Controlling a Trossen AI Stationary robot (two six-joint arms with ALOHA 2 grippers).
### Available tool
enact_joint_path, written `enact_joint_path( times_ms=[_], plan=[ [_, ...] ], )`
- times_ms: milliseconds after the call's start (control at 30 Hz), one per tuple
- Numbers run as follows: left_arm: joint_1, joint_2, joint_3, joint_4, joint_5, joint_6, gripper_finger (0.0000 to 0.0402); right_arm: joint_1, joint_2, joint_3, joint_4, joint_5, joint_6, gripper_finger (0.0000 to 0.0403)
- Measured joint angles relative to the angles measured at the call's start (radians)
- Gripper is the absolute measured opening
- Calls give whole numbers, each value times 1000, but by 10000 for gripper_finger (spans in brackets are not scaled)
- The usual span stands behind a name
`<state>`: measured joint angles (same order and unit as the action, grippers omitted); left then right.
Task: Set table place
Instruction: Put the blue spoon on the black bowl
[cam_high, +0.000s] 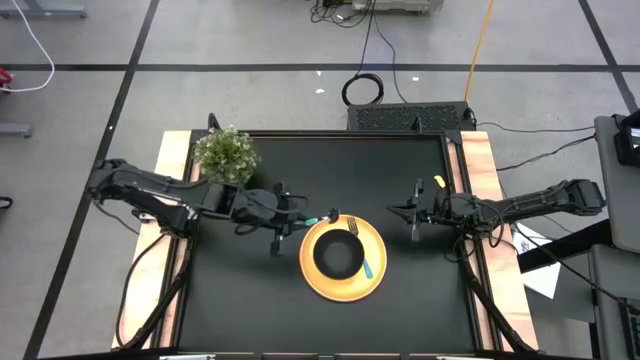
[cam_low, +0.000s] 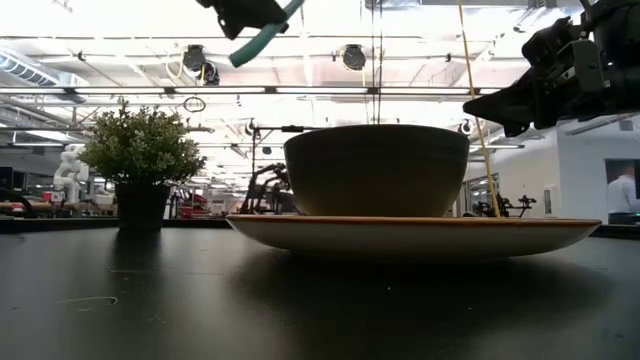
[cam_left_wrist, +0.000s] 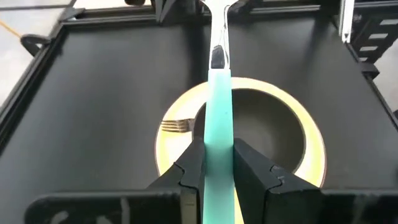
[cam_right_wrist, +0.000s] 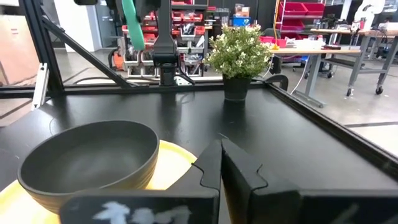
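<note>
Spoon (cam_left_wrist: 218, 118), teal-handled, is clamped in the left pincer (cam_high: 290, 218) and held above the tabletop (cam_high: 240, 290) at the yellow plate's (cam_high: 372, 285) left rim. On that plate sit the black bowl (cam_high: 337, 256) and the fork (cam_high: 361, 250). Right pincer (cam_high: 414, 214), fingers pressed together and empty, hovers beside the plate.

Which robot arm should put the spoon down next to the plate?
Probably the left arm. Its end effector is shut on the teal-handled spoon, held above the yellow plate with the black bowl. The right end effector is shut, holds nothing and waits off to the plate's side.
</note>
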<state>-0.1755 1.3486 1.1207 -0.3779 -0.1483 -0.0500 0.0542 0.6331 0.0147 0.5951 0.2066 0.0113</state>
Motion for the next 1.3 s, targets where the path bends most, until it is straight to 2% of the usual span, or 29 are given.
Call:
enact_joint_path(
  times_ms=[200,667,900,1067,1300],
  plan=[
    [5,54,33,-13,20,19,58,0,2,0,0,0,4,0],
    [5,55,33,-33,19,19,58,0,5,0,22,0,4,0],
    [5,55,33,-80,-25,21,58,0,5,0,22,0,4,0],
    [10,57,53,-207,-18,-21,58,0,5,0,22,0,4,0],
    [6,180,275,-477,-54,-50,58,0,5,0,31,0,4,0]
  ],
)
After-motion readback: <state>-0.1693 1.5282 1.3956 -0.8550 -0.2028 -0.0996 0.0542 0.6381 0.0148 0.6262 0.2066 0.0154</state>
